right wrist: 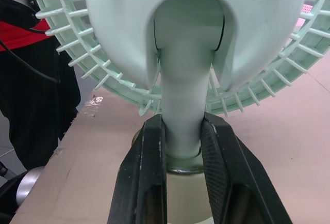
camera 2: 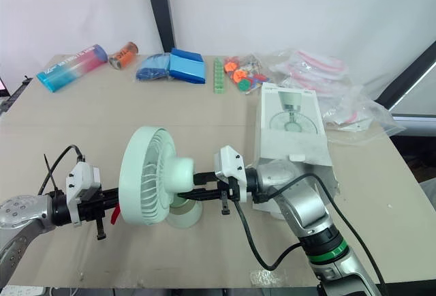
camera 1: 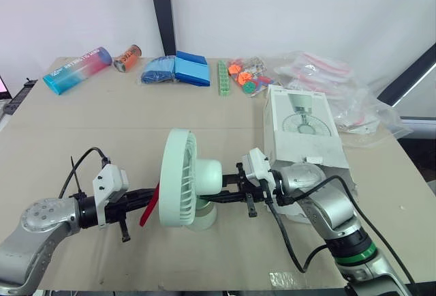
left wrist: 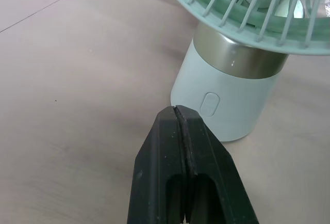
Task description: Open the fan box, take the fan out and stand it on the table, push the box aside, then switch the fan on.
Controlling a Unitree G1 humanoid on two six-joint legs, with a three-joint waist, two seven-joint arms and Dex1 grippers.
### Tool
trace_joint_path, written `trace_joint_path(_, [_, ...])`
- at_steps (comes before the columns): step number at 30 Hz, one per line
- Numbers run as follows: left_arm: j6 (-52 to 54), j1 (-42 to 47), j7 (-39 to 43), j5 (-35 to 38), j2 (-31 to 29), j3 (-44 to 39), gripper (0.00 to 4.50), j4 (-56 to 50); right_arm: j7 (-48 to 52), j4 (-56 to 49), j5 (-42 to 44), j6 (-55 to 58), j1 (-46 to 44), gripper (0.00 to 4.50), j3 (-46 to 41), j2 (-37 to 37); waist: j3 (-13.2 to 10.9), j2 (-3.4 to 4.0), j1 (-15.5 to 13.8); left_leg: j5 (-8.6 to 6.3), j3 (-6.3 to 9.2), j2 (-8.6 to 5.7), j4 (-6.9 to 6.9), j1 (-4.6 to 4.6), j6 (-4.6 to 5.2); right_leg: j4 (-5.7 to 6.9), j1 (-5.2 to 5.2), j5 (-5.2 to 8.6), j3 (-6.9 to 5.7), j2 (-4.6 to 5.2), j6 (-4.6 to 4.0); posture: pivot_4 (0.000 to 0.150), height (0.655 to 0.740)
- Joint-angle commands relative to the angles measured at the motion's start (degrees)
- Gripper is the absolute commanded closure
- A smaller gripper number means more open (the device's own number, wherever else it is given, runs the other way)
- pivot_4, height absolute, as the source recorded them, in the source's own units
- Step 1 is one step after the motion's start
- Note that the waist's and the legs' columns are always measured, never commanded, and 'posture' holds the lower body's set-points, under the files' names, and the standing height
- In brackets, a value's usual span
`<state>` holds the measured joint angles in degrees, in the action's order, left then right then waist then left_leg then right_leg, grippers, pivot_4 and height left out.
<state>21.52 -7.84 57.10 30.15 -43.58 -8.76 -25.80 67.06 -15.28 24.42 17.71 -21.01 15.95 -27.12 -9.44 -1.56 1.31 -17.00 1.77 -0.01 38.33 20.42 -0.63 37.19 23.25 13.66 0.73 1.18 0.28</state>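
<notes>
Left gripper [left wrist: 180, 113], black fingers clenched on nothing, points at the oval button [left wrist: 210, 104] on the pale green plastic desk fan [camera 1: 182, 176], probably just short of touching. Right gripper [right wrist: 183, 126] grasps the fan's neck. Fan stands upright near the beige worktop's [camera 1: 102, 125] front edge. White cardboard fan box [camera 1: 303, 129] lies near it, toward the right edge.

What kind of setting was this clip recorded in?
Likely a robot test or data-collection space, not a home: a plain table against a white backdrop, with unrelated props beyond the fan along its far edge: a gradient bottle, a can and bagged toys.
</notes>
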Motion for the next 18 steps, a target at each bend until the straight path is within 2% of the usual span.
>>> trace_joint_path(1, [-2.06, 0.27, 0.44, -0.11, 0.15, -0.54, 4.45, -0.61, -1.36, 1.12, -1.22, -0.39, -0.42, 4.13, -0.74, -0.49, 0.0, 0.0, 0.0, 0.0, 0.0, 0.0, 0.0, 0.0, 0.0, 0.0, 0.0, 0.0, 0.0, 0.0, 0.0, 0.15, 0.74])
trace_joint_path(18, [-0.91, 0.42, 0.76, 0.94, -0.07, 0.11, 4.45, -1.28, -1.06, 0.9, -0.84, -0.42, -0.55, 4.13, -0.82, -0.61, 0.0, 0.0, 0.0, 0.0, -0.01, 0.0, 0.0, 0.0, 0.0, 0.0, 0.0, 0.0, 0.0, 0.0, -0.01, 0.15, 0.74])
